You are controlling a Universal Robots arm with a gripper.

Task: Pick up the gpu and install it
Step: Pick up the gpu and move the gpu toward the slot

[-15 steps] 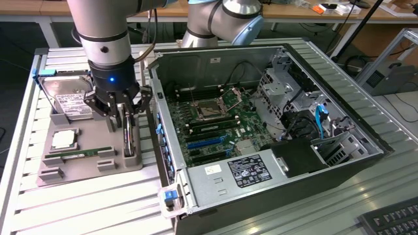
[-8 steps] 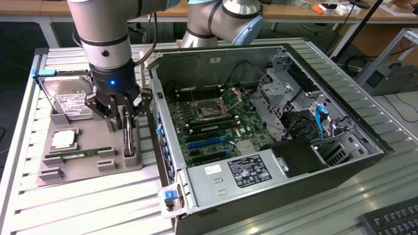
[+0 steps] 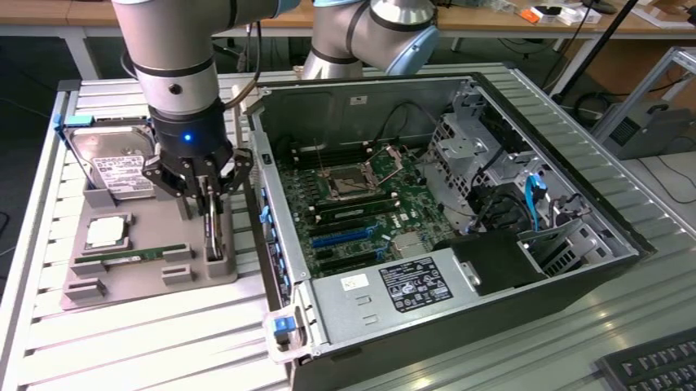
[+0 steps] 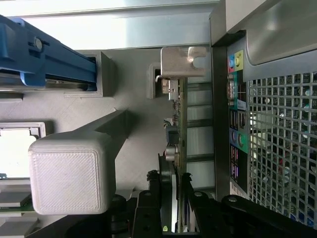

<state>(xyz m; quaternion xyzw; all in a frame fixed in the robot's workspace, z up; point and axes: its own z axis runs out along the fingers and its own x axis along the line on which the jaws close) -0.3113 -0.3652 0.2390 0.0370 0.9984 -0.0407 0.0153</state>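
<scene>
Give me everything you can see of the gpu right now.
The gpu stands upright on its long edge, slotted in the grey holder beside the open computer case. Edge-on it looks very slim: a green board edge with small silvery components and a silvery metal bracket at one end. The gripper is down over it; a firm hold cannot be confirmed. It is not yet in the case.

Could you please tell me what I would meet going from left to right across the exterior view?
In order: hard drive → gpu → motherboard → blue cable → keyboard.
</scene>
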